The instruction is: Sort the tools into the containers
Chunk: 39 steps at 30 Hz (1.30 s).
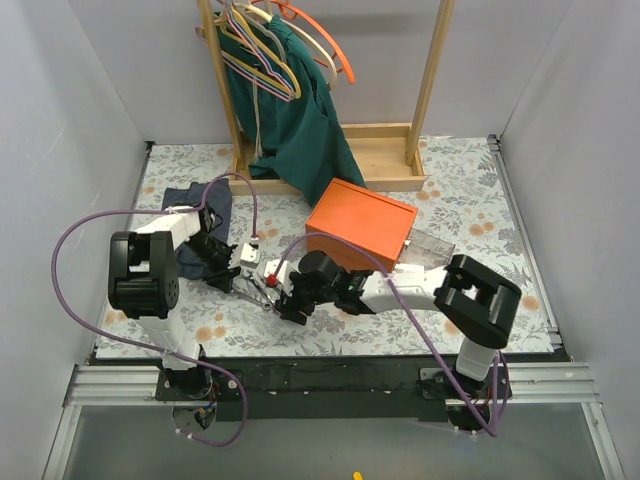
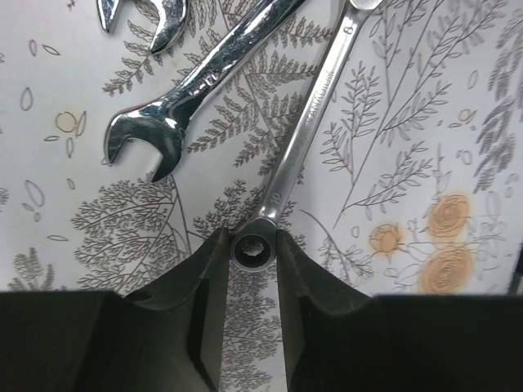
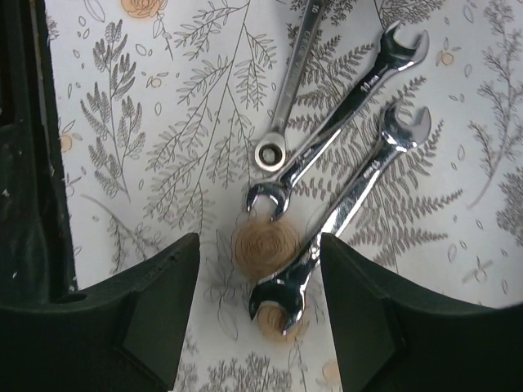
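Several thin silver wrenches (image 1: 257,290) lie on the floral cloth between my two grippers. My left gripper (image 2: 254,245) is shut on the ring end of a double-ring wrench (image 2: 306,135), which lies flat on the cloth. An open-ended wrench (image 2: 176,106) lies to its left. My right gripper (image 3: 259,245) is open and low over the cloth. The open end of one wrench (image 3: 282,302) lies between its fingers, untouched. A second open-ended wrench (image 3: 327,135) and the ring wrench's free end (image 3: 270,153) lie just beyond. The orange box (image 1: 360,232) has a clear drawer (image 1: 430,248) pulled out. A small red bit (image 1: 270,279) shows by the wrenches. The yellow-handled tool just shows at the bottom edge of the top view.
A wooden clothes rack (image 1: 385,165) with coloured hangers (image 1: 275,40) and a green garment (image 1: 295,125) stands at the back. A dark blue cloth (image 1: 205,212) lies behind the left arm. A black part (image 3: 24,163) runs along the left edge of the right wrist view.
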Motion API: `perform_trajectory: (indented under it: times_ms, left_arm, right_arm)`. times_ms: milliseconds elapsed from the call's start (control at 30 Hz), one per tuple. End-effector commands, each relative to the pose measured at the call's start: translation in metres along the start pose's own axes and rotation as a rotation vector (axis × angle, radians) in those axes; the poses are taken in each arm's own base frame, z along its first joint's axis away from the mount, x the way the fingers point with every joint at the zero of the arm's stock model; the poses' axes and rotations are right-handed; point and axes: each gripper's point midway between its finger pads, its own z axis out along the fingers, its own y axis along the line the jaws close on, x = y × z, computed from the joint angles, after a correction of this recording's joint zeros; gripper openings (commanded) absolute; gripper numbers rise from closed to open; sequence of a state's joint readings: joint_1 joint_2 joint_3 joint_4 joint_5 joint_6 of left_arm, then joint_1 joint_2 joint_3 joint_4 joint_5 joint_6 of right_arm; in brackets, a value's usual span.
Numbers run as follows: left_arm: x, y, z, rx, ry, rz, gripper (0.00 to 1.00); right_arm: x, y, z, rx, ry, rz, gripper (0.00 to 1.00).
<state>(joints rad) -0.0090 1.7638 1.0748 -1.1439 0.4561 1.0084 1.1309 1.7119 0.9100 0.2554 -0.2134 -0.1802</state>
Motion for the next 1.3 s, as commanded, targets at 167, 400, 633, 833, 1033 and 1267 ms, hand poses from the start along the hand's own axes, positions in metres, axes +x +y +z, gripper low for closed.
perform_trajectory:
  times_ms: [167, 400, 633, 833, 1033, 1267]
  left_arm:
    - [-0.006, -0.052, 0.005, 0.214, -0.041, -0.225, 0.0]
    - [-0.016, -0.045, 0.005, 0.209, -0.09, -0.272, 0.0]
    - [-0.026, -0.039, 0.002, 0.229, -0.132, -0.31, 0.0]
    - [-0.026, -0.04, 0.001, 0.232, -0.131, -0.304, 0.0]
    - [-0.024, -0.042, 0.001, 0.233, -0.118, -0.298, 0.0]
    - [-0.026, -0.042, -0.001, 0.227, -0.125, -0.303, 0.0]
  right_arm:
    - [-0.076, -0.004, 0.041, -0.026, -0.193, -0.054, 0.66]
    - [-0.075, 0.028, 0.046, -0.115, -0.185, -0.105, 0.65]
    - [-0.059, 0.047, 0.057, -0.107, -0.126, -0.158, 0.65]
    - [-0.049, 0.031, 0.065, -0.003, -0.089, -0.198, 0.65]
    - [-0.054, 0.016, 0.065, 0.07, -0.091, -0.243, 0.64]
    - [-0.053, 0.02, 0.067, 0.044, -0.078, -0.258, 0.63]
